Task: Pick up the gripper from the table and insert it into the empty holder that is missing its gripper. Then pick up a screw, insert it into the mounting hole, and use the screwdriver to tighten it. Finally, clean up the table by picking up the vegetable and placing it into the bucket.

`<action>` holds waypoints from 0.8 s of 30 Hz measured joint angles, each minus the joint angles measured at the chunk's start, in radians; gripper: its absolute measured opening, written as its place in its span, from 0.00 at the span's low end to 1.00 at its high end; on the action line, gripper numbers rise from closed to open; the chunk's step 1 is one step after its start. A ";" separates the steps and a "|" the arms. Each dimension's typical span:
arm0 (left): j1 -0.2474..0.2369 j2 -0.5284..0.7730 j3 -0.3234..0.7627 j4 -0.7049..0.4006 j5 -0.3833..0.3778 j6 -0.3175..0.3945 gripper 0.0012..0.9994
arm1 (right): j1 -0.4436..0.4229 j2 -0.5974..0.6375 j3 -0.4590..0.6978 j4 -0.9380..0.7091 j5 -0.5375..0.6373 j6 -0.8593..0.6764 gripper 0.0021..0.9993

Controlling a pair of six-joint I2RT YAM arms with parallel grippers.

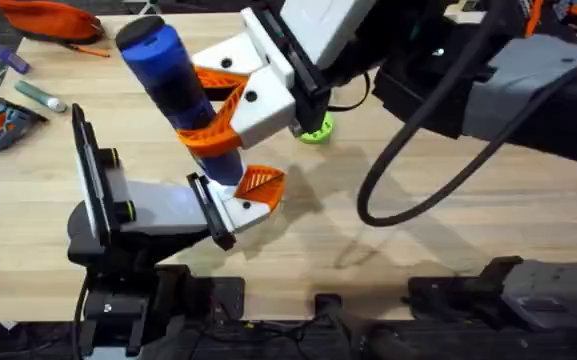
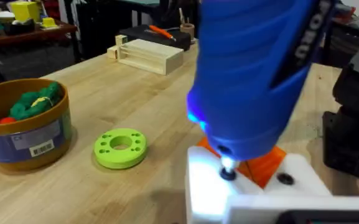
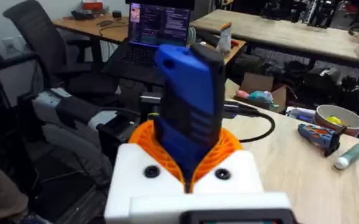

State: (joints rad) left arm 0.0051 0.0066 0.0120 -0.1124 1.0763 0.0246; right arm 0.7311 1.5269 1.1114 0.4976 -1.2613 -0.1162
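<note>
My right gripper (image 1: 230,128) is clamped on the screwdriver (image 1: 173,75), pads around its lower barrel. It looks stiff, smooth and top-heavy, so I'd hold low and firm. It's blue, pen-shaped, lit at the tip, standing over the holder (image 1: 245,207) with the orange gripper (image 1: 261,181) seated. Left gripper: under the screwdriver's tip. The green disc (image 2: 121,147) is beside the holder, the bucket (image 2: 22,122) further out.

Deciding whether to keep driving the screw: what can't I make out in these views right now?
- Screw and mounting hole: in the left wrist view, the screwdriver's tip meets the screw in its hole on the holder, but I can't see how tight it is.
- Bucket contents: in the left wrist view, the bucket is cut off by the edge, and the yellow bit among the green is too small to identify.
</note>
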 joint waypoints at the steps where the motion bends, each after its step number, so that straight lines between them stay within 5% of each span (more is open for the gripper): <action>1: 0.000 0.000 0.000 0.000 0.000 0.000 0.01 | 0.000 0.000 0.000 0.000 0.000 0.000 0.02; 13: 0.000 0.000 0.000 0.000 0.000 0.001 0.01 | 0.000 0.000 0.000 0.013 -0.001 0.009 0.02; 19: 0.000 -0.001 0.000 0.001 -0.003 0.002 0.01 | -0.002 0.038 0.001 0.180 0.002 0.145 0.02; 24: 0.000 -0.001 0.000 0.000 -0.003 0.001 0.01 | -0.036 0.039 0.118 0.144 0.021 0.233 0.02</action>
State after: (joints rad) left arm 0.0051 0.0052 0.0120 -0.1120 1.0737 0.0257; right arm 0.6947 1.5662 1.2291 0.6414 -1.2408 0.1171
